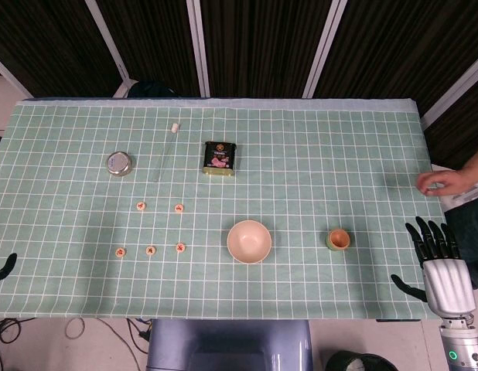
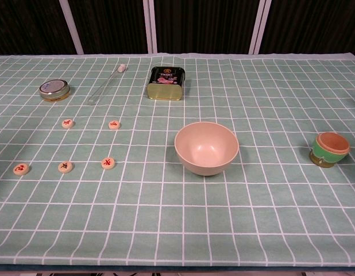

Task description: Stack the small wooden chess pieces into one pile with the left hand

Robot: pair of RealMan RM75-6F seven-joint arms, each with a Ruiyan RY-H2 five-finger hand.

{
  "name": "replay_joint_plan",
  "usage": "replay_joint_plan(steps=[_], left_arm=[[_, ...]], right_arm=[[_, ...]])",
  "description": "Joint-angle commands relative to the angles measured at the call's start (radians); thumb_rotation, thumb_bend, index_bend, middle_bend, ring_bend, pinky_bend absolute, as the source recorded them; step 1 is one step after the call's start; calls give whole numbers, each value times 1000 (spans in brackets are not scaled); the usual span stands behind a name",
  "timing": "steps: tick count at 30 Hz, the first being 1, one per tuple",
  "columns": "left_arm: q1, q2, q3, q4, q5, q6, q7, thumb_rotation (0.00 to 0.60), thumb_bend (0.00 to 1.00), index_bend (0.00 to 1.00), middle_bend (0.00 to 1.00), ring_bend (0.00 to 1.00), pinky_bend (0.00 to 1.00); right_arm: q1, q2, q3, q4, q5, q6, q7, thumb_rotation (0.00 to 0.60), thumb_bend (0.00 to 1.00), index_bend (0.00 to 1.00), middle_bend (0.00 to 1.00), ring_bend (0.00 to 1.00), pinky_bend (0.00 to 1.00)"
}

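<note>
Five wooden chess pieces point(image 2: 108, 163) lie scattered, unstacked, at nine o'clock on the bench point(image 1: 316, 139). Right robot hand point(image 1: 436, 255) hovers at four o'clock, fingers apart, empty. Left robot hand point(image 1: 2, 268) barely shows at eight o'clock; state unclear.

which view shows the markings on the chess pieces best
The chest view: the five chess pieces lie close and large, and their red markings show, though not legibly. In the head view they are tiny discs with faint red dots, all lying flat and apart, none stacked.
</note>
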Motion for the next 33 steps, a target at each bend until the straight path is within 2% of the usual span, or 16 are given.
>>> replay_joint_plan(steps=[1, 13, 18, 26, 29, 33], left_arm=[[-1, -1, 0, 1, 1, -1, 0, 600, 251, 48, 0, 0, 0], [-2, 0, 0, 4, 2, -4, -8, 600, 252, 49, 0, 0, 0], [-5, -2, 3, 5, 7, -8, -4, 600, 208, 50, 0, 0, 0], [-12, -9, 8, 6, 20, -17, 3, 600, 205, 61, 0, 0, 0], [-33, -14, 13, 13, 41, -44, -1, 600, 204, 79, 0, 0, 0], [-96, -12, 2, 16, 34, -140, 15, 600, 204, 95, 0, 0, 0]], right_arm=[[0, 0, 0, 0, 1, -1, 0, 600, 232, 89, 13, 0, 0], [0, 0, 1, -3, 3, 0, -2, 600, 232, 90, 13, 0, 0], [-1, 1, 1, -5, 5, 0, 1, 600, 232, 90, 13, 0, 0], [-3, 2, 3, -8, 9, 2, 5, 600, 233, 89, 13, 0, 0], [-4, 2, 4, -12, 11, 3, 7, 600, 233, 90, 13, 0, 0], [-4, 2, 3, -14, 12, 1, 5, 600, 232, 90, 13, 0, 0]])
